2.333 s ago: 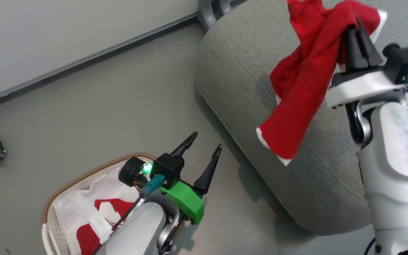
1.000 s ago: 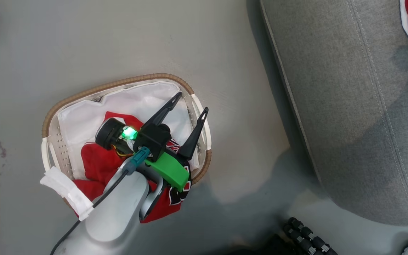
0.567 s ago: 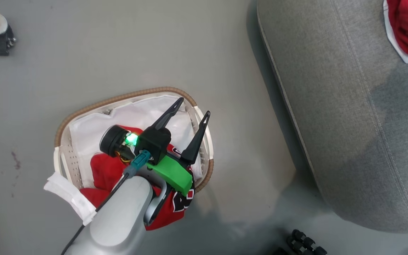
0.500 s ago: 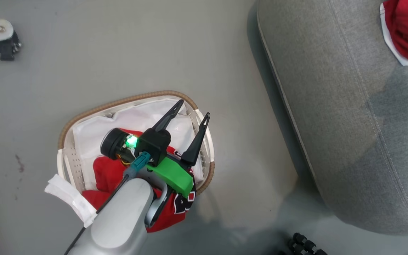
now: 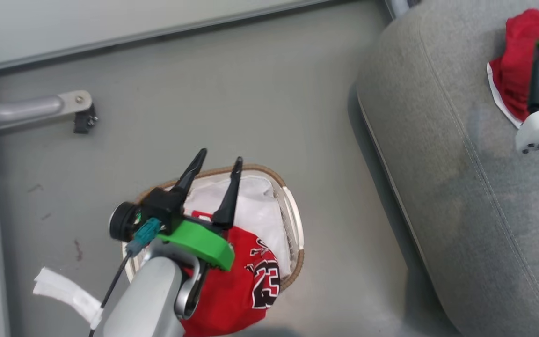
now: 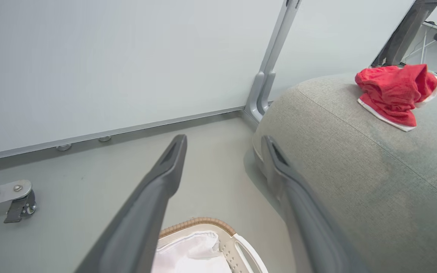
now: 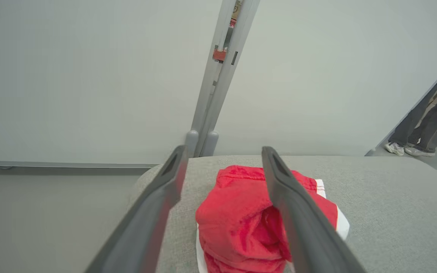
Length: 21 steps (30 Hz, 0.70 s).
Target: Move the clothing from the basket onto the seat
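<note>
Grey floor, pale wall panels behind; the work runs from floor to seat. One red garment lies on the seat, right pincer spread and empty above it. Jersey sits in the basket, draped over the near rim; left pincer spread, empty, above. Risks, as judged: fingers catch the white liner along with the jersey; the light basket lifts or tips; trailing cloth drags the floor.

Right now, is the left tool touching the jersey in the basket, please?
Apart: the left wrist view shows the left tool open and bare, hovering above the basket where the jersey lies.
</note>
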### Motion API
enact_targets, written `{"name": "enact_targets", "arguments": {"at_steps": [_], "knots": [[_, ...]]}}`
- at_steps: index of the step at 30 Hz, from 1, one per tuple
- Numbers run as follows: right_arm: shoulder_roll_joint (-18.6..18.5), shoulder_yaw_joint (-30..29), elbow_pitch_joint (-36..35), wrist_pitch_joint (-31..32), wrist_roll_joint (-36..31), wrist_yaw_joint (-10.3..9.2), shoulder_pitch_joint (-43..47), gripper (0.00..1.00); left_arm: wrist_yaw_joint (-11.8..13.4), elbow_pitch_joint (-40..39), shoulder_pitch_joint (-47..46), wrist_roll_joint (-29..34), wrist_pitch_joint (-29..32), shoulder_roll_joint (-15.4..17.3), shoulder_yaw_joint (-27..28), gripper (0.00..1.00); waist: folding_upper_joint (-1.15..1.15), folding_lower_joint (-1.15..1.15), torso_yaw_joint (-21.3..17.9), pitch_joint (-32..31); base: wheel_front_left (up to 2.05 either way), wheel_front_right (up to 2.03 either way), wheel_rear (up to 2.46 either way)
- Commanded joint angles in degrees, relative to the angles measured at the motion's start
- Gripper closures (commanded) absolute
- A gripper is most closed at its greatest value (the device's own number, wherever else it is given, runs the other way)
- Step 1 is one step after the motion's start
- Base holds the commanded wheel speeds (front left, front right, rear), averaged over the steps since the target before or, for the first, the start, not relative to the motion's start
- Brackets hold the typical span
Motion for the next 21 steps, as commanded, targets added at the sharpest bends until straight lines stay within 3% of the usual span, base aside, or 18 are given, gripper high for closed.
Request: {"name": "enact_targets", "arguments": {"at_steps": [1, 14, 21], "knots": [[0.29, 0.75, -0.14, -0.12, 0.32, -0.08, 1.93, 0.00, 0.03, -0.34, 1.95, 0.20, 0.05, -0.11, 1.41, 0.00, 0.00, 0.00, 4.18, -6.11, 0.00, 0.00, 0.00], [8.76, 4.48, -3.74, -0.12, 6.17, -0.07, 11.84, 0.00, 0.78, -2.06, 12.95, 1.50, 0.05, -1.27, 16.01, 0.00, 0.00, 0.00, 8.53, -13.92, 0.00, 0.00, 0.00], [10.08, 7.87, -5.64, -0.12, 10.96, -0.07, 19.49, 0.00, 0.41, -2.55, 18.19, 2.24, 0.04, -1.52, 20.14, 0.00, 0.00, 0.00, 10.03, -16.86, 0.00, 0.00, 0.00]]}}
